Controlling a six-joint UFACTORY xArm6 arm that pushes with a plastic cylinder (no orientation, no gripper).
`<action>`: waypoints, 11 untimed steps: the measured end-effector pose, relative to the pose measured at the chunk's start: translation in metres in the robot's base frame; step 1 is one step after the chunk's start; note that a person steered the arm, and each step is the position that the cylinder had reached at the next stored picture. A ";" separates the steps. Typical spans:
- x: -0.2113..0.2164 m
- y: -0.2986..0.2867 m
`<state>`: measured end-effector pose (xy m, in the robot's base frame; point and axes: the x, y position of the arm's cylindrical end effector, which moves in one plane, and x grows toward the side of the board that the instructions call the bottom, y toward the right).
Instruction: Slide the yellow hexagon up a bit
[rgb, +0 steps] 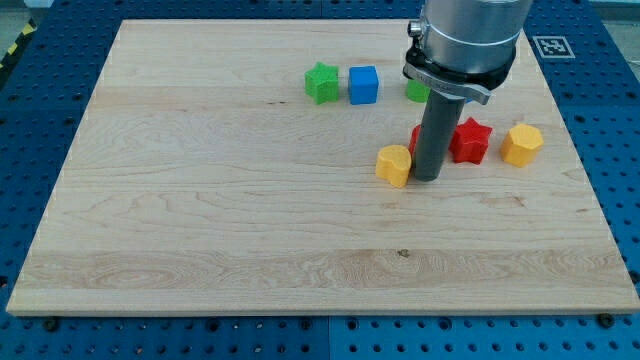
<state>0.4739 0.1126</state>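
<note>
The yellow hexagon (522, 144) lies near the board's right edge, right of a red star (471, 139). My tip (428, 177) stands well to the hexagon's left, just right of a yellow block (394, 165) and touching or nearly touching it. A red block (414, 137) is mostly hidden behind the rod.
A green star (322, 82) and a blue cube (363, 85) sit side by side towards the view's top. A green block (416, 90) shows partly behind the arm. The wooden board (200, 200) rests on a blue perforated table.
</note>
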 end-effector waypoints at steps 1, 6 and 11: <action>0.008 0.009; 0.021 -0.067; 0.002 -0.061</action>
<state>0.4757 0.0517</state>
